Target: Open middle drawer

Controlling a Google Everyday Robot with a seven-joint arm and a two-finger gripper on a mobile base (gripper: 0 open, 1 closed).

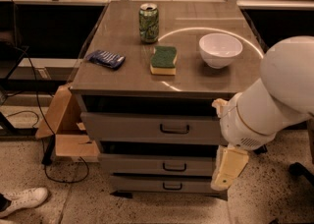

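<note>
The middle drawer (142, 164) is a grey flat front with a small dark loop handle (174, 167). It sits between the taller top drawer (127, 127) and the narrow bottom drawer (142, 184), and looks pushed in. My gripper (228, 169), a cream-coloured piece, hangs from the big white arm (274, 100) at the cabinet's right front corner. It is level with the middle drawer's right end, to the right of the handle and not touching it.
On the cabinet top stand a green can (148, 21), a green-and-yellow sponge (163, 60), a white bowl (220, 49) and a blue packet (106, 59). A cardboard box (64, 129) and cables lie at the left. A white shoe (22, 201) is on the floor.
</note>
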